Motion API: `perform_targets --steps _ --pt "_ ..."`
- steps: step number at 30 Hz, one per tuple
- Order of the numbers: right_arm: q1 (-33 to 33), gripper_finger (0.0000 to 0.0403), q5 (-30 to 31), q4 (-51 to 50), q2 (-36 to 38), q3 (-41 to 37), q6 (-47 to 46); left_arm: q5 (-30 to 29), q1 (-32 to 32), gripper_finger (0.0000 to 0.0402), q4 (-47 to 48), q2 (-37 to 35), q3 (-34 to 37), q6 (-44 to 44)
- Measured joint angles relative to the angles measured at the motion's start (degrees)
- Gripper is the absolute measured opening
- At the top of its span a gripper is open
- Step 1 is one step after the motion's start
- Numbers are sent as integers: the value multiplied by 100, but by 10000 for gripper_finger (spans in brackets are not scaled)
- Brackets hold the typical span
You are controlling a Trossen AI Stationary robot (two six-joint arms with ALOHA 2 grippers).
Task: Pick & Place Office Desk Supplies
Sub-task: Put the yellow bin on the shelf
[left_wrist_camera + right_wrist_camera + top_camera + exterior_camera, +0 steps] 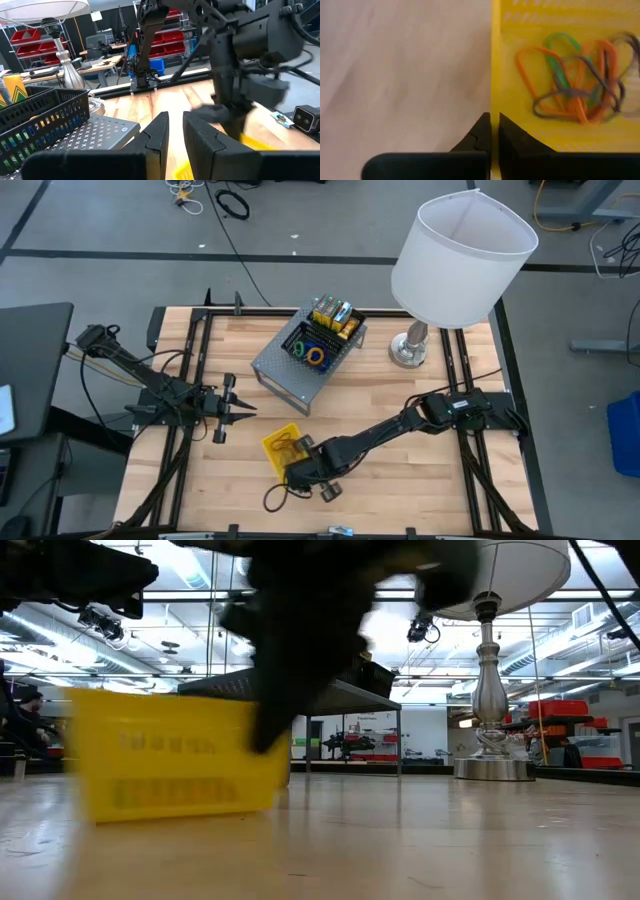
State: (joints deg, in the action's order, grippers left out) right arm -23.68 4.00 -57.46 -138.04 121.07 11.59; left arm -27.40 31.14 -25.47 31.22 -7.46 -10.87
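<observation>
The yellow plastic basket [280, 442] sits near the table's near edge, with several coloured rubber-band loops [575, 85] inside. My right gripper [494, 117] is over the basket's near-right side, shut on its wall. In the low view it is a dark blur [300, 650] above the basket [170, 755]. Two black mesh trays [320, 340] stand on a grey perforated riser [285, 375], holding yellow-green crayon boxes [335, 315] and coloured loops. My left gripper [245, 412] hovers left of the basket, shut and holding nothing, pointing toward the right edge. The green-white packet lies at the table's near edge. My right gripper pinches the yellow basket's upright wall [495, 75] on its near-right side. One finger [520, 142] is inside the basket and the other [477, 135] outside. The fingers come from above, pointing down. Whether the basket's bottom [170, 810] is off the table cannot be told.
The big white-shaded lamp [460, 250] stands on its metal base [410, 350] at the far right, right of the riser. Bare wood lies between the basket and the lamp base. Black rails frame the table's left and right sides.
</observation>
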Motion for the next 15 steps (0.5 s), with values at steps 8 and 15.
perform_targets --steps 8,15 --pt "-150 6 462 -1397 653 -14 128 85 2 62 -2 0 0 24" --pt "-149 6 1096 -1566 1161 -4 455 199 2 62 -2 0 0 57"
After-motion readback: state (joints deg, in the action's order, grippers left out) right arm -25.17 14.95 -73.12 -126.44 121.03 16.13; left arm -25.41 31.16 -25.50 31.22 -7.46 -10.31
